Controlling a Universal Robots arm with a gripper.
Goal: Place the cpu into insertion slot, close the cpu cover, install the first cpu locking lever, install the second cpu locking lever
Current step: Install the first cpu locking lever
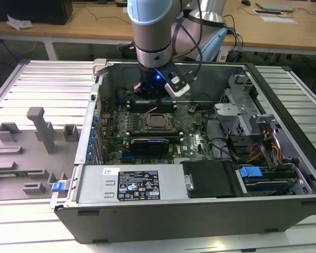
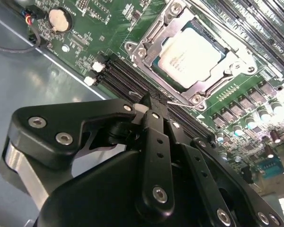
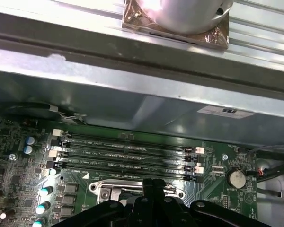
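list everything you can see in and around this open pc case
cpu: one, silvery-grey, seated in the socket
cpu cover: one, silvery frame, down around the cpu
memory slots: several, black, in a row beside the socket
coin battery: one, silvery, on the board's edge
motherboard: one, green, on the case floor
computer case: one, grey, open on the ribbed table
blue clips: two, one at the case's near left corner, one on the drive bay inside
fixture plate: one, grey, at the exterior view's left
arm: one, silver and pale blue, above the board
gripper: one, black, shut, tip beside the socket
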